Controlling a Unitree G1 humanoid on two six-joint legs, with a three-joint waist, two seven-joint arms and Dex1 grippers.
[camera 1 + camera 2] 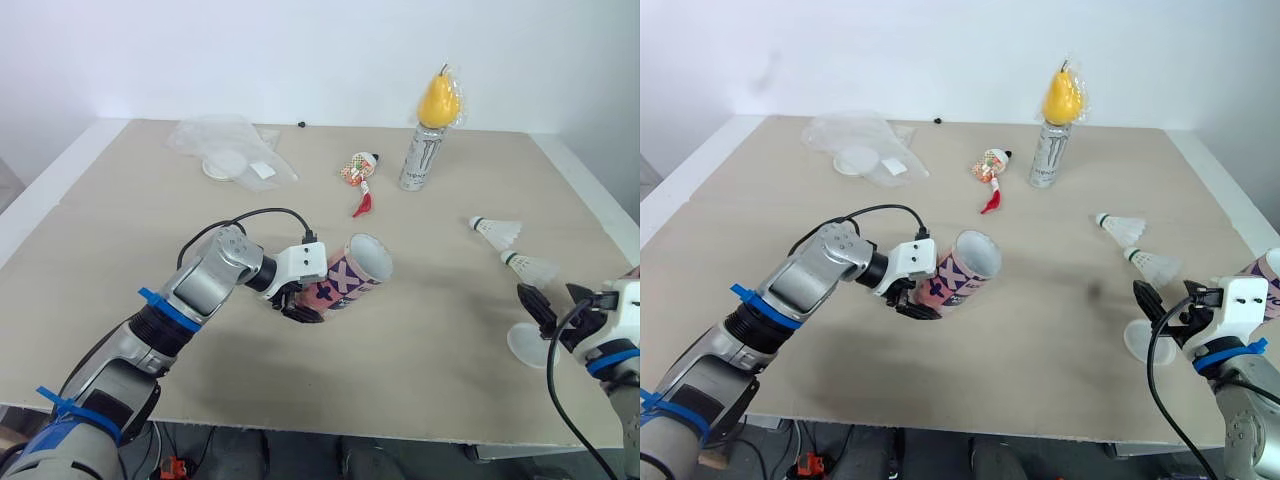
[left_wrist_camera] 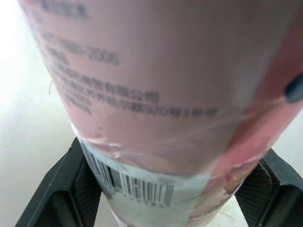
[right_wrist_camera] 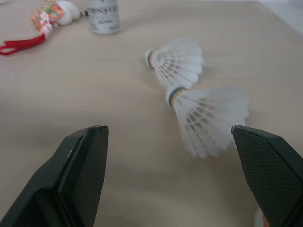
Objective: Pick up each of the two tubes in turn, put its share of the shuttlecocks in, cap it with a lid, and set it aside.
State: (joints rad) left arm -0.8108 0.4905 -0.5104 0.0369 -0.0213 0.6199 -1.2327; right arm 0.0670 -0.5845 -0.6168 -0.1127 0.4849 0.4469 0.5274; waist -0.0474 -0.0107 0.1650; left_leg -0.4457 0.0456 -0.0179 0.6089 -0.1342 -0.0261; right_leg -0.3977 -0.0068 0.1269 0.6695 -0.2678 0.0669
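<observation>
My left claw (image 1: 298,303) is clenched around the barcode end of the pink tube (image 1: 352,270). The tube's long axis runs out to my right and slightly away, with the open mouth tipped a little upward. I cannot tell whether it touches the table (image 1: 120,240). My right claw (image 1: 555,302) is spread wide and holds nothing, beside a white lid (image 1: 528,347). Just ahead lie the nearer shuttlecock (image 1: 530,268) and the farther shuttlecock (image 1: 497,232), corks toward my left. Farther back are a can (image 1: 421,158), a plastic bag (image 1: 225,140) and a white wall (image 1: 300,50).
</observation>
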